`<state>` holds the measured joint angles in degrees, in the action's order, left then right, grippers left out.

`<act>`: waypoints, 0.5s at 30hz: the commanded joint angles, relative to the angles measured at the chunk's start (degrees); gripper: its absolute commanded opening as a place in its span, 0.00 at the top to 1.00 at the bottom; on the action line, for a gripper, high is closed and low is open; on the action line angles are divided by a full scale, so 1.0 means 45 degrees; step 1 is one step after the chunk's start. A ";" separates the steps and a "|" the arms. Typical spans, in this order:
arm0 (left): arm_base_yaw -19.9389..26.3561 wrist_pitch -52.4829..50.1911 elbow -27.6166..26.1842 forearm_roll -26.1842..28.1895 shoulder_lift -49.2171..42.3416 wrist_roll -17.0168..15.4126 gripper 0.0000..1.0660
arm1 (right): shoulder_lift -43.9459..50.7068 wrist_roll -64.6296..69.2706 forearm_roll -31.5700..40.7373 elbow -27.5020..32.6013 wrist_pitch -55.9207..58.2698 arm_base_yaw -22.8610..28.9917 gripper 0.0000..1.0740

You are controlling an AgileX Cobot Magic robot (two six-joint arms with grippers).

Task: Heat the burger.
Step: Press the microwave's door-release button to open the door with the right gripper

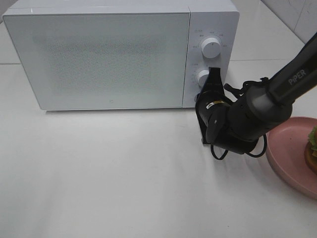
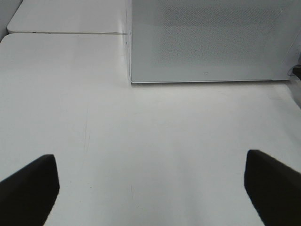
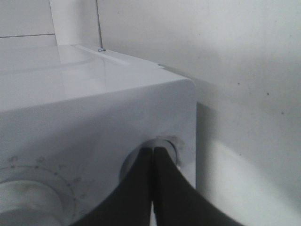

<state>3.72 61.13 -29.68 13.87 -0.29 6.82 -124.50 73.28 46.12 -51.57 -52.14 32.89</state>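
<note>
The broad white tabletop (image 1: 124, 173) lies under both arms. The boxy white microwave oven (image 1: 99, 54) stands at its far side with the frosted door closed. The black right arm (image 1: 277, 94) reaches in from the right, and the right gripper (image 1: 214, 72) meets the oven's control strip. Its jaws are pressed fully together with nothing between them. In the right wrist view the tips of the right gripper (image 3: 154, 150) sit at the lower round white dial (image 1: 202, 77), just below the upper round white dial (image 1: 211, 47). Whether they actually press on it I cannot tell. The round pink plate (image 1: 287, 158) lies well back from those tips, toward the robot and out to the right. On it is the burger (image 1: 312, 144), cut off by the frame edge so that only green lettuce and brown filling show. It is not in the oven. The left gripper (image 2: 149, 162) hangs over bare table in front of the oven, its jaws spread wide and empty, far from the burger. The burger looks light, soft and loosely stacked, with a slick bun, so a hard pinch would likely crush it or shear its layers. Gripping the stiff plate rim seems the safer hold.
</note>
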 commanded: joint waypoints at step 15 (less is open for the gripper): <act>0.0064 -0.0013 0.0000 -0.0038 -0.0216 -0.0076 0.06 | -0.0051 0.0000 -0.0344 -0.0789 -0.1541 -0.0166 1.00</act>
<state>3.72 61.13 -29.68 13.81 -0.29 6.82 -125.08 73.34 46.64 -52.94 -51.97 32.95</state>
